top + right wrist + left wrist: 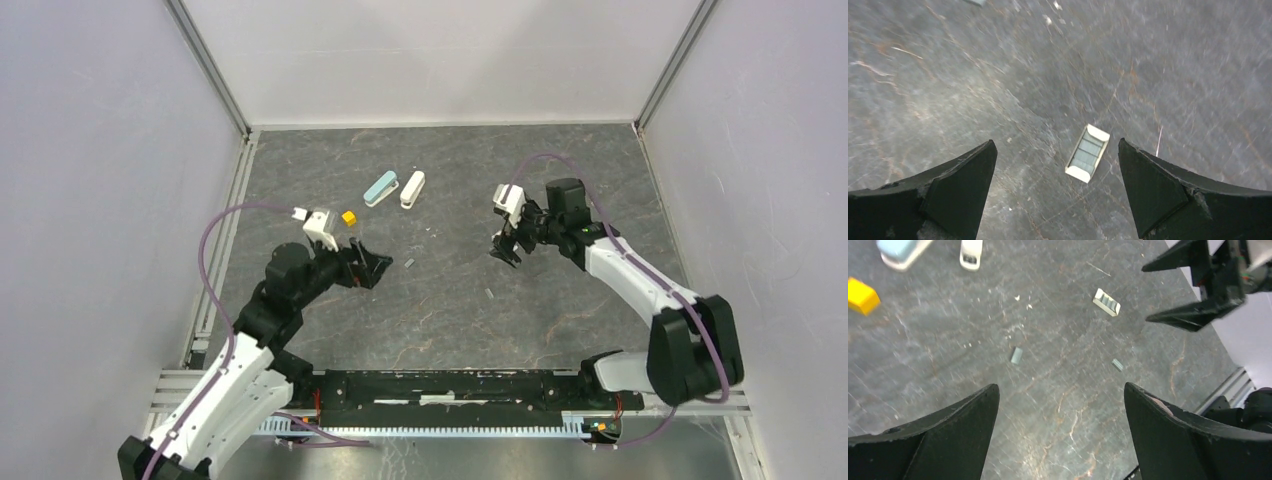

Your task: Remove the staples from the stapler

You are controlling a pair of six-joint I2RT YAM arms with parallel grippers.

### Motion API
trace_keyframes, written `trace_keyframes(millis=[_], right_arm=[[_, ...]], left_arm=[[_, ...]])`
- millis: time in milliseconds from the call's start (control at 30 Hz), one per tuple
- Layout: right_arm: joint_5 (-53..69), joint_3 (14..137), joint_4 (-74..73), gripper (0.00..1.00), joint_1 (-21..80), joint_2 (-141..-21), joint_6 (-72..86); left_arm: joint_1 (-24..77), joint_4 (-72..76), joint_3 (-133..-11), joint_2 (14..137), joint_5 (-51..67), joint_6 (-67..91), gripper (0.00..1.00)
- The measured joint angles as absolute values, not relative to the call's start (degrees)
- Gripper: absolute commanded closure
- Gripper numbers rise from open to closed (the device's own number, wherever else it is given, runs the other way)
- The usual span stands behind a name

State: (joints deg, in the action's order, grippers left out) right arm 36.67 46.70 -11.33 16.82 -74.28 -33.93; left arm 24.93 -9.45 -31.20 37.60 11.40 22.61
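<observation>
**Operator:** Condition of the right gripper (1056, 142)?

**Technician:** Released. Jaws are spread wide and grip nothing. A small white-and-grey object (1088, 152) lies flat on the table (948, 75) in the gap between them, nearer the finger at the view's right, touching neither.

**Operator:** And the left gripper (1061, 385)?

**Technician:** Also released and empty. Two short pieces of the staples (1017, 355) lie ahead of its jaws, one beyond each fingertip. The small white-and-grey object sits farther ahead, just beside the right gripper's tips.

Teal stapler (381, 188) just beside white stapler (412, 189), yellow cube (348, 217) near
</observation>
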Motion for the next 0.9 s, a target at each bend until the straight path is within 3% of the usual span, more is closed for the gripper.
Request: trace_keyframes(millis=[200,467,900], right_arm=[[26.33,54.50,-15.86,0.03,16.82,-86.85,-33.78],[20.12,67.83,-20.49,0.18,16.82,-101.36,-33.98],[20.12,68.12,-24.40,0.29,16.82,-105.19,-34.33]], left_arm=[[24.93,-8.84,-23.97,29.08,11.05,29.02,0.00],[24.93,-8.34,-23.38,26.04,10.52,30.37,0.00],[24.93,-7.94,-23.38,26.74,10.00,30.41,0.00]])
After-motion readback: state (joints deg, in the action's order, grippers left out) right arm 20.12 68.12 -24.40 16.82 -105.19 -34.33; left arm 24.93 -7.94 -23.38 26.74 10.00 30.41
